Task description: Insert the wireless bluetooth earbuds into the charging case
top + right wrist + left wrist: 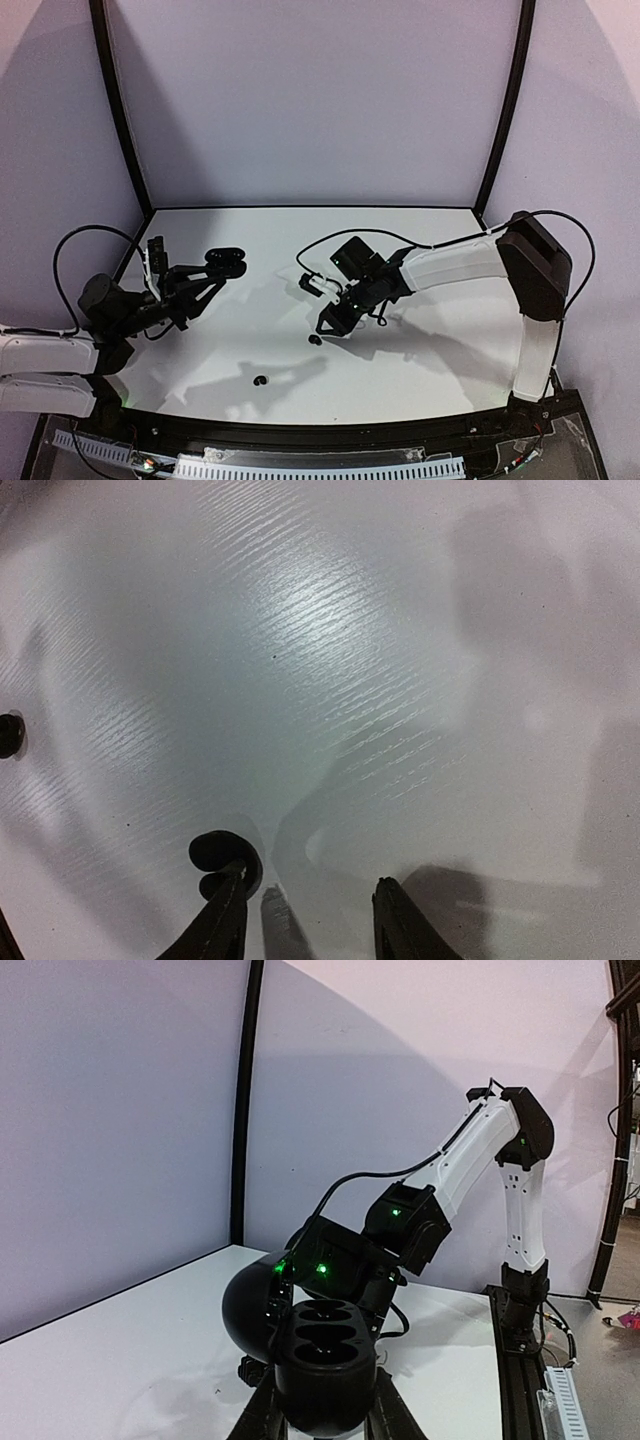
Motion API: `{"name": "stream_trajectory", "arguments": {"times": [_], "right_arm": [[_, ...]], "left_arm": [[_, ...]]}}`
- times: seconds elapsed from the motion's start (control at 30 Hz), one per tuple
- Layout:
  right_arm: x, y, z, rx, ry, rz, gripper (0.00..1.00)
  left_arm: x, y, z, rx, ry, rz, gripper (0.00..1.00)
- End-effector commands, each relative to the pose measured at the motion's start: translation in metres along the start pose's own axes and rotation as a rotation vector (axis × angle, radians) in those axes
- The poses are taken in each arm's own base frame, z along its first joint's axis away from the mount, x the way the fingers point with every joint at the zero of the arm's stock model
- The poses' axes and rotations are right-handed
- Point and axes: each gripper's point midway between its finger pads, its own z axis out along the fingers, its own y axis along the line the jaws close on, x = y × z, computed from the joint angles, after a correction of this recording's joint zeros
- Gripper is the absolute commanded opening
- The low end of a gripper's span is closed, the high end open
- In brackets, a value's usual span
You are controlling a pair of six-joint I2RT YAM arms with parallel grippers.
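Note:
My left gripper (212, 270) is shut on the black charging case (325, 1365) and holds it above the table on the left. The case's round lid (248, 1312) hangs open to the left, and both sockets look empty. My right gripper (305, 882) is open, low over the table near the middle (327, 323). A black earbud (224, 854) lies on the table against the tip of its left finger (222, 912), not between the jaws; from above this earbud (315, 340) is just left of the fingers. A second black earbud (261, 380) lies nearer the front, at the left edge (9, 734) of the right wrist view.
The white table (430, 350) is bounded by a black frame and pale walls behind. The right arm (470, 1160) reaches across behind the held case. A black rail (300, 435) runs along the near edge.

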Motion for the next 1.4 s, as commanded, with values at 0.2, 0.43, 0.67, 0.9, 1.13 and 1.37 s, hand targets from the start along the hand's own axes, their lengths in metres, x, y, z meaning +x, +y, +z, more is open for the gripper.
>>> {"name": "stream_trajectory", "arguments": {"times": [0.2,0.43,0.67,0.9,1.13,1.37], "right_arm": [[0.008,0.005,0.015,0.013,0.012,-0.024,0.42],[0.002,0.015,0.016,-0.010,-0.012,-0.030,0.42],[0.011,0.041,0.020,-0.053,0.010,-0.030,0.35],[0.012,0.053,0.013,-0.082,-0.018,-0.003,0.16],[0.005,0.052,0.010,-0.072,-0.045,-0.017,0.03],[0.000,0.051,0.007,-0.063,-0.047,-0.015,0.08]], "left_arm": [[-0.008,-0.004,-0.005,0.012,-0.034,0.038,0.01],[-0.008,-0.005,-0.005,0.019,-0.033,0.042,0.01],[-0.007,-0.006,-0.005,0.022,-0.028,0.046,0.01],[-0.005,-0.006,-0.005,0.025,-0.021,0.048,0.01],[-0.004,-0.006,-0.005,0.028,-0.016,0.052,0.01],[-0.004,-0.007,-0.005,0.033,-0.015,0.047,0.01]]}}
